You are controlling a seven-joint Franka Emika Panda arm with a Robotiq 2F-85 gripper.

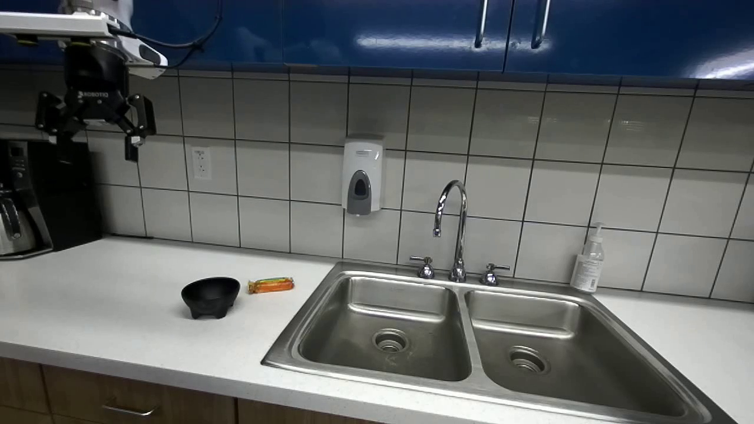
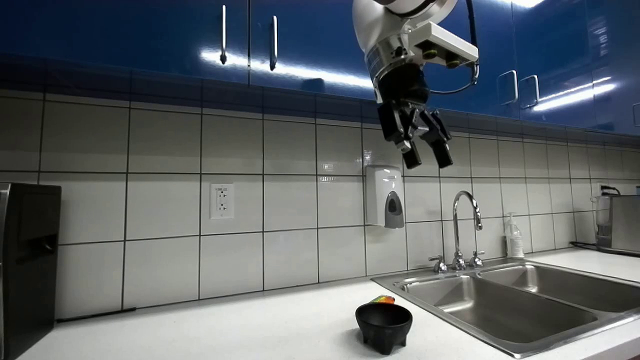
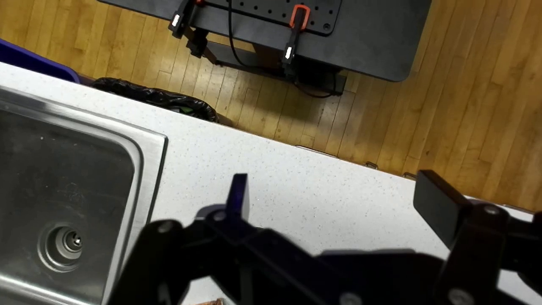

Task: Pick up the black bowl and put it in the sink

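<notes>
Black two-fingered pincer (image 1: 98, 151), spread wide, empty, should descend vertically, straddling one wall of small round matte-black bowl (image 1: 210, 299).

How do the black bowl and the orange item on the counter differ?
Color: the black bowl is dark all over; the orange item has green and yellow patches too.
Shape: the bowl is round and hollow, open side up; the orange item is a narrow bar lying flat.
Size: the bowl is bigger and taller; the orange item is low.
Shared: both rest on the white counter beside the sink, and neither is in the gripper.
</notes>
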